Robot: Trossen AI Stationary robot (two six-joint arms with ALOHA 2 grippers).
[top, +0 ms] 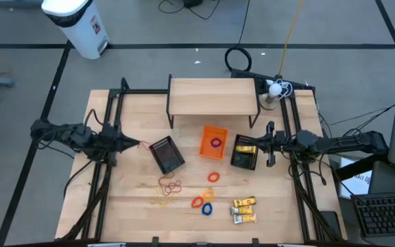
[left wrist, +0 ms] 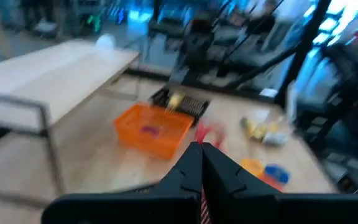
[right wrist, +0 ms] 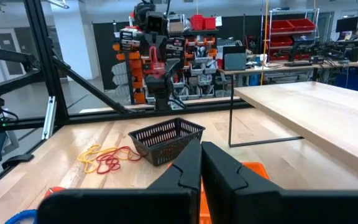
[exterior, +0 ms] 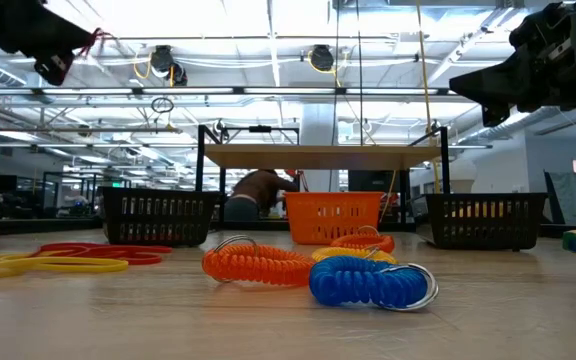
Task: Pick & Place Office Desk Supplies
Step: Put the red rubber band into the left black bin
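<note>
Red rubber band [top: 142, 145] pinched in left gripper [top: 134, 144], fingers closed on it, raised above table [top: 136, 219] just beside left black mesh bin [top: 167, 154]. Loose supplies at table front: rubber bands [top: 169, 186], orange and blue coil rings [top: 203, 203], yellow packets [top: 244, 210]. Orange bin [top: 213, 143] holds purple ring. Right gripper [top: 267, 144] closed, empty, above right mesh bin [top: 244, 152]. Judged step: carry-to-bin; next move calls for short reach over mesh bin, then release. No legible writing.
</note>
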